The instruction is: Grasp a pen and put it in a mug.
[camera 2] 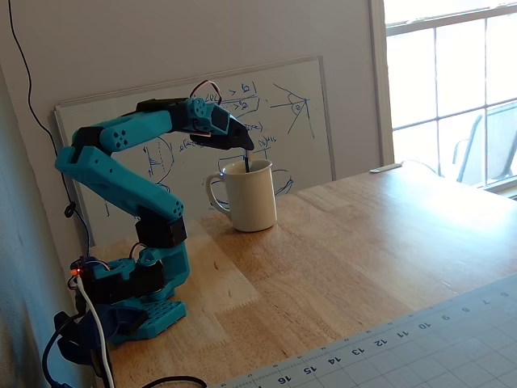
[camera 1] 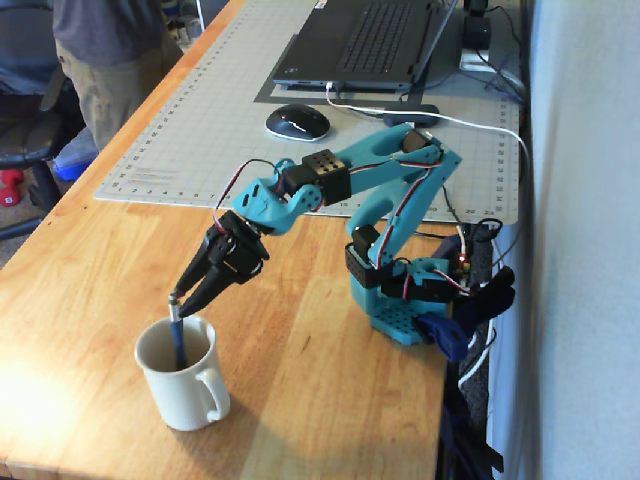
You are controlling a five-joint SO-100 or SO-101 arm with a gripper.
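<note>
glossy ceramic mug (camera 1: 182,375), smooth wooden table (camera 1: 310,370)

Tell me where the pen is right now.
The pen stands in the mug, lower left in a fixed view, its top between the jaws of the gripper.

Bright daylight from the window (camera 2: 448,89) (overexposed); soft shadows on the table (camera 1: 300,330); slightly grainy.

A plain cream-white mug (camera 1: 182,375) holds a dark blue pen (camera 1: 179,342), beside a teal arm (camera 1: 385,200) with a black end effector (camera 1: 180,300) on a honey-coloured wooden bench (camera 1: 300,380).
</note>
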